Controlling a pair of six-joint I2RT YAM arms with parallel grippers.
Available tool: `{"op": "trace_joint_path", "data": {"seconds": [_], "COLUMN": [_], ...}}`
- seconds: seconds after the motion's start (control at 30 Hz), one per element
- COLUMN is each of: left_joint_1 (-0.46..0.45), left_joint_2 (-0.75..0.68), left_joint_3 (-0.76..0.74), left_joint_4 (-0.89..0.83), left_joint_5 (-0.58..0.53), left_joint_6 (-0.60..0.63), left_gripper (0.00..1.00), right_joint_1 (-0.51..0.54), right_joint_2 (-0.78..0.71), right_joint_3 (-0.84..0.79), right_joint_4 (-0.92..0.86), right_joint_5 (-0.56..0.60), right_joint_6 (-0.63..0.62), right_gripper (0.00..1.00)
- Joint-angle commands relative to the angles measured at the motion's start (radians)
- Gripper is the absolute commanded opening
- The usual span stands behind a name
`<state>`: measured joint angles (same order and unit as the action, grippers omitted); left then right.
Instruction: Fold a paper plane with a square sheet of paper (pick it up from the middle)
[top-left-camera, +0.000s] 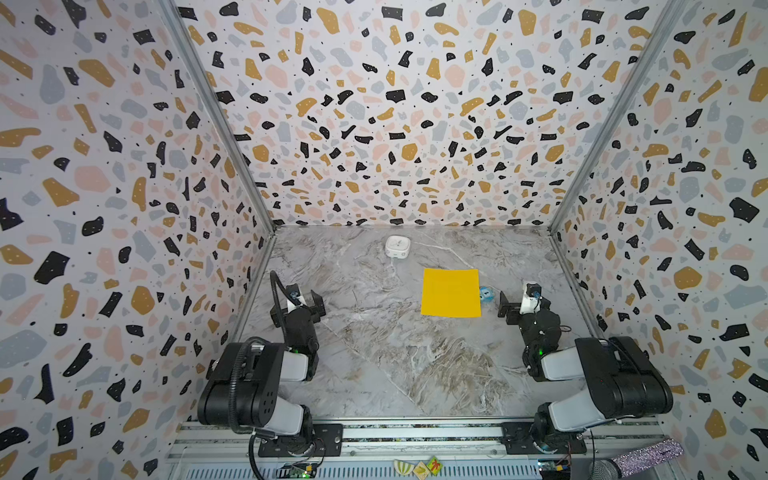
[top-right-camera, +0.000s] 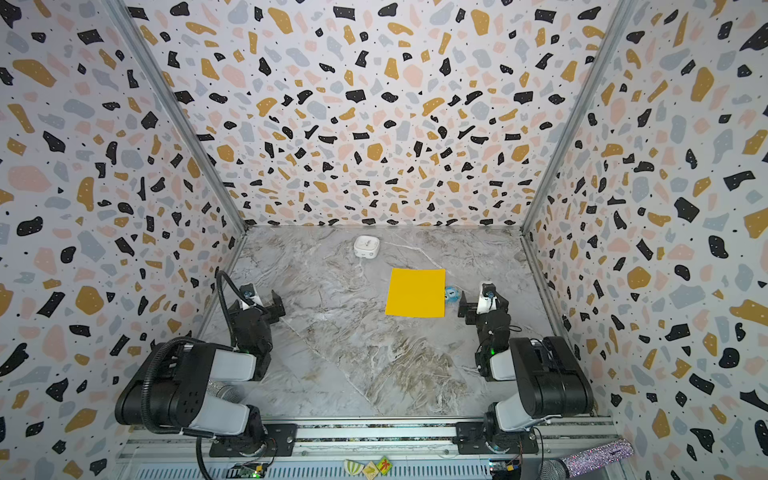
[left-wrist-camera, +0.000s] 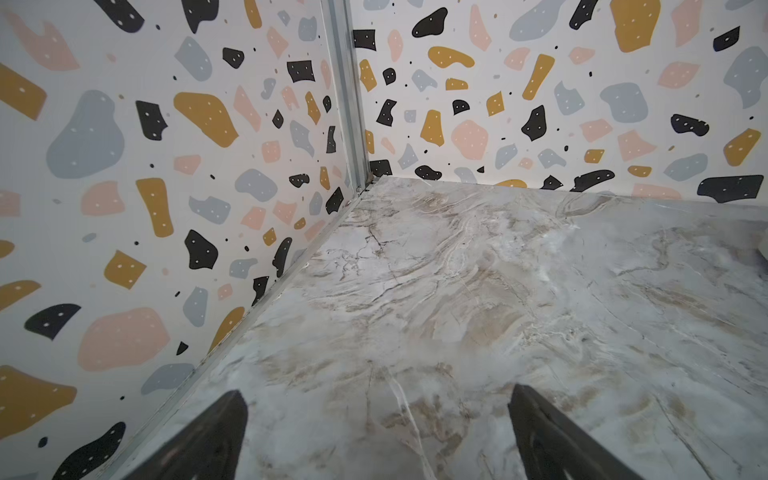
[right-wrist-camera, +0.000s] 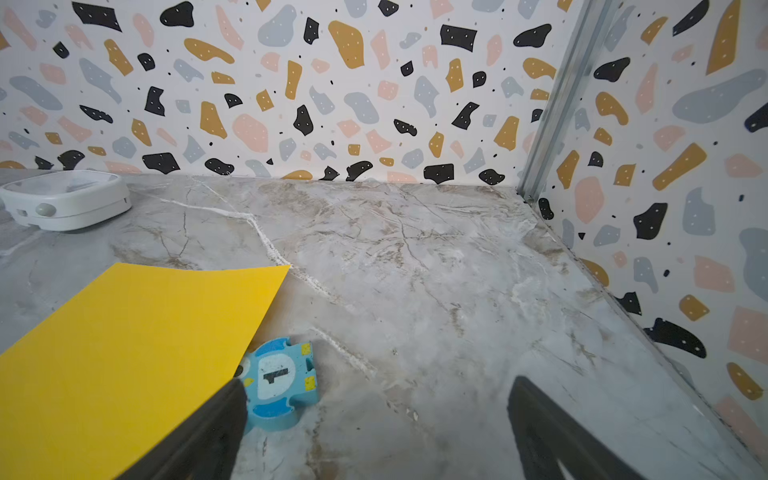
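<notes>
Nearest, the left gripper (left-wrist-camera: 376, 395) and the right gripper (right-wrist-camera: 378, 384) hover at the two sides of the marble table (top-left-camera: 374, 353), jaws wide apart and empty. Farther, right of centre, the square sheet of paper (top-left-camera: 451, 293) lies flat, with a small blue piece (top-left-camera: 486, 293) at its right edge. Farthest is a white rounded box (top-left-camera: 397, 246).

Terrazzo-print walls (top-left-camera: 395, 104), grey marble-look floor (top-left-camera: 374, 353), metal corner posts (top-left-camera: 216, 124).
</notes>
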<state>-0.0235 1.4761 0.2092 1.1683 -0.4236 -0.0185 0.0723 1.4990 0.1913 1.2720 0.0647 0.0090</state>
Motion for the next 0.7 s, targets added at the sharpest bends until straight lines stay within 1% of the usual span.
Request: {"op": "trace_joint_path", "data": {"seconds": [0.0,0.5,0.67], "left_joint_1": [0.002,0.002,0.002], "left_joint_2": [-0.002,-0.010,-0.012], "left_joint_3": [0.017,0.010,0.007], "left_joint_4": [0.036,0.044,0.048], "left_joint_5": [-0.005,-0.001,-0.003], "left_joint_6": [-0.002,-0.003,-0.003], "left_gripper": [1.00,1.00,1.00], "right_joint_1": [0.004,0.004,-0.008], "right_joint_2": [0.001,0.001,-0.001], "right_joint_3": [0.002,0.002,0.000], "right_joint_4": [0.019,0.019,0.023], "right_joint_5": [0.011,0.011,-0.015], "right_joint_6": [-0.004,-0.003,0.006], "right_gripper": [0.99,0.99,0.99]}}
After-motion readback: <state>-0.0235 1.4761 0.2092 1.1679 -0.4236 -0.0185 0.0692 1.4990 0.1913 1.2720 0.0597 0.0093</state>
